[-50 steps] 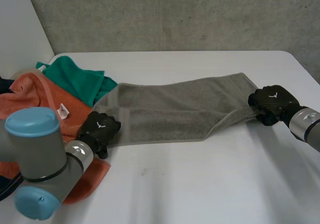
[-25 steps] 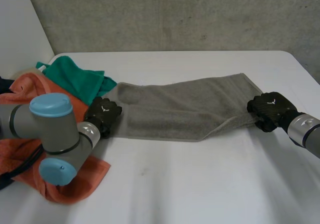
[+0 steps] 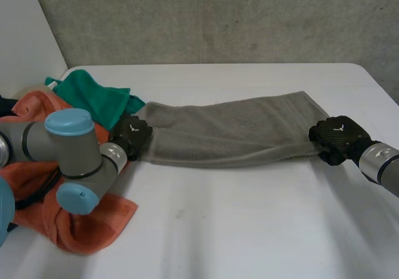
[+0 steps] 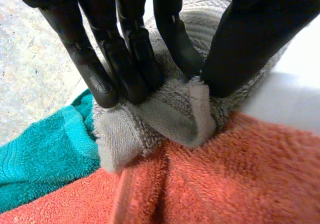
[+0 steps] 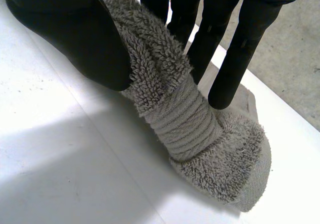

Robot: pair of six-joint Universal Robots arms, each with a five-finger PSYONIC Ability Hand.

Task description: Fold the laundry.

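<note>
Pulling harder could slip a bunched end out of its pinch, or drag the orange towel (image 3: 100, 223) beneath. The grey towel (image 3: 230, 132) lay stretched across the counter (image 3: 249, 229). At its orange-towel end the left hand (image 3: 132, 134) pinched it between thumb and fingers; at the opposite end the right hand (image 3: 336, 139) clamped it likewise.

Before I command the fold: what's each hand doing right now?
Left hand: shut on one end of the grey towel.
Right hand: shut on its other end.
</note>
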